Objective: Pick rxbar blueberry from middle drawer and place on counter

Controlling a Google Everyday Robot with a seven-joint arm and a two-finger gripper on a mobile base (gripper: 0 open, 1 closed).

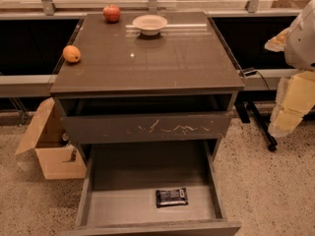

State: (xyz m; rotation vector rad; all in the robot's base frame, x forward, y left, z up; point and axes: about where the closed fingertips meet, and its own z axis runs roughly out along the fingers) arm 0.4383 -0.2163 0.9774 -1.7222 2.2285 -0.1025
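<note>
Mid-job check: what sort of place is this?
Probably an office kitchenette or test area: a glossy counter with an apple, an orange and a bowl, speckled floor, a cardboard box. The rxbar blueberry lies in the open middle drawer; the gripper hangs at the right edge.

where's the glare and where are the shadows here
Camera view: the glossy counter shows a small bright glint near its middle and mirrors the bowl; the gap beneath it lies in deep shadow; the middle drawer floor is evenly lit around the rxbar blueberry; the gripper, at the right edge beside the counter, looks pale yellow.
</note>
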